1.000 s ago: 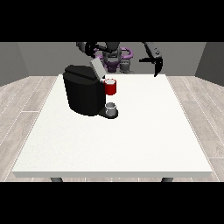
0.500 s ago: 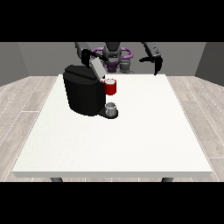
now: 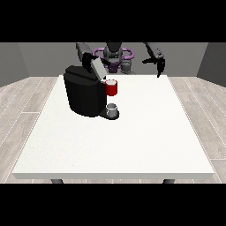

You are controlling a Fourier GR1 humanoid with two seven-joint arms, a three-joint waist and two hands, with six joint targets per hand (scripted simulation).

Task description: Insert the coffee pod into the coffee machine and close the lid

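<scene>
The black coffee machine (image 3: 84,95) stands on the white table (image 3: 132,141), left of the middle. Its grey lid (image 3: 98,68) slants up over the machine's top at the back. A red thing at the machine (image 3: 111,88) sits on its front right side. Below it, a small grey thing (image 3: 113,108) rests on the machine's base. The hand at the view's left (image 3: 86,56) is just behind and above the lid, close to it. The hand at the view's right (image 3: 158,61) hangs above the table's far right edge with its fingers pointing down, holding nothing.
The robot's torso (image 3: 114,56) is behind the table's far edge. The table's front and right parts are bare white surface. Grey wood floor surrounds the table.
The hand at the view's left has come down behind the machine and the grey lid still slants up over its top. The hand at the view's right has barely shifted.
</scene>
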